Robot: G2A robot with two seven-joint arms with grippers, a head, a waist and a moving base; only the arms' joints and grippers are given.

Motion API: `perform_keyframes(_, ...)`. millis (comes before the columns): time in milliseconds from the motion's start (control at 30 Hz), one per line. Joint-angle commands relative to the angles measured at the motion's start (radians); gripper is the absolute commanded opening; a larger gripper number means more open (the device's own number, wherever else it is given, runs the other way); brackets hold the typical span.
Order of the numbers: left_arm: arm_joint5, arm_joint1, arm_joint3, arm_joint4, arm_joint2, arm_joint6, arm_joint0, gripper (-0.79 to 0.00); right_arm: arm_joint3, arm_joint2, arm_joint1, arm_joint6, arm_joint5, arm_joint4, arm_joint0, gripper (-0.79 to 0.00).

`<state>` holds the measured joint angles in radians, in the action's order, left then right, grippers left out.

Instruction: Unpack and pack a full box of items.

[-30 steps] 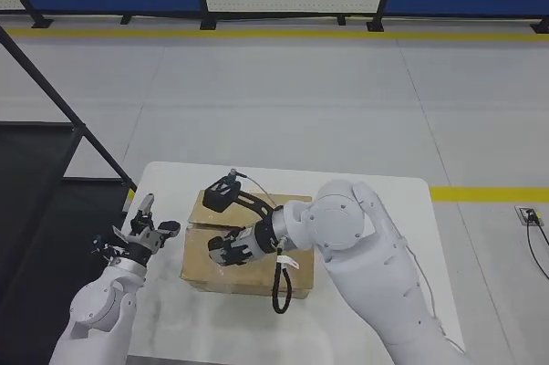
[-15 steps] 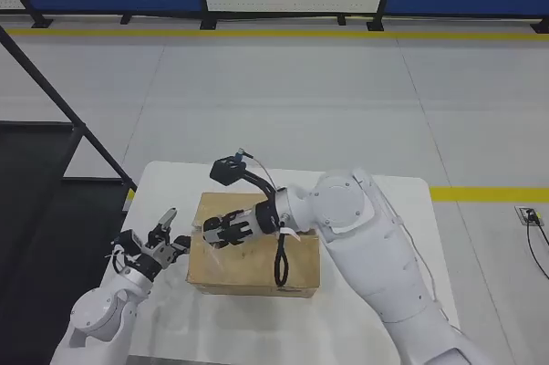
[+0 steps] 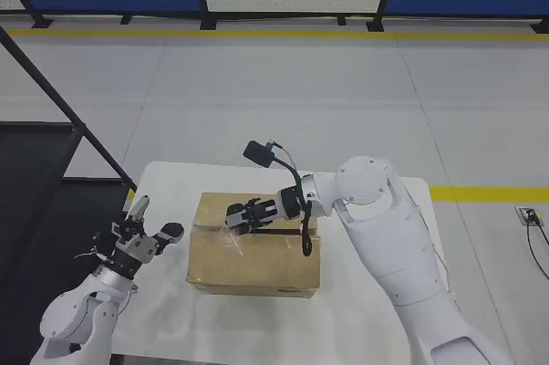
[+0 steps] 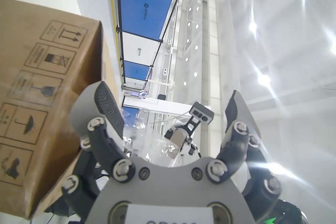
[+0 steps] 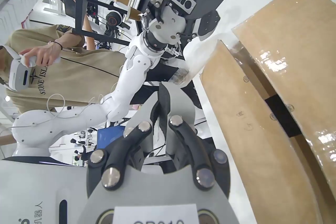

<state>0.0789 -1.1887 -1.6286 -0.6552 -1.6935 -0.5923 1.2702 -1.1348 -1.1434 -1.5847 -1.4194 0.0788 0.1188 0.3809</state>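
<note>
White table (image 3: 247, 324) on a grey floor with yellow line markings. 1 cardboard box (image 3: 256, 265) sits mid-table, flaps down, glossy clear tape along the top seam. Right gripper (image 3: 233, 219) is low over the box top near its left-rear corner, with its fingers (image 5: 163, 101) pressed together. They look pinched on a strip of clear tape (image 5: 182, 75) that runs from the fingertips toward the box edge. Left gripper (image 3: 156, 221) is just beside the box's left side and not touching it. Its 2 fingers (image 4: 107, 101) are spread wide with nothing between them, tips pointing up and away. The left wrist view shows the box side wall with printed handling symbols right next to 1 finger. The right wrist view shows a dark patch in the seam between the 2 flaps.
</note>
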Motion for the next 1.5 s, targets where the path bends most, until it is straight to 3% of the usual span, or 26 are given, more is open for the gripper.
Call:
perform_keyframes(0, 0.003, 0.001, -0.017, 0.007, 0.005, -0.011, 0.006, 0.000, 0.032, 0.003, 0.002, 0.001, -0.008, -0.007, -0.012, -0.785)
perform_keyframes(267, -0.003, -0.001, -0.031, 0.026, 0.052, 0.031, -0.008, 0.000, 0.128, 0.029, 0.005, 0.022, -0.057, -0.010, -0.058, -0.785)
perform_keyframes(533, -0.045, -0.010, 0.026, 0.105, 0.130, 0.144, -0.074, 0.000, 0.188, 0.046, 0.010, -0.002, -0.074, -0.041, -0.085, -0.785)
perform_keyframes(700, -0.045, -0.012, 0.060, 0.131, 0.159, 0.149, -0.105, 0.000, 0.194, 0.060, 0.016, -0.029, -0.095, -0.044, -0.091, -0.785)
perform_keyframes(1167, -0.084, -0.013, 0.057, 0.079, 0.146, 0.145, -0.101, 0.000, 0.262, 0.088, 0.023, 0.040, -0.098, -0.039, -0.129, -0.785)
perform_keyframes(1467, -0.053, -0.009, 0.042, 0.093, 0.146, 0.119, -0.086, 0.000, 0.313, 0.104, 0.024, 0.039, -0.101, -0.064, -0.150, -0.785)
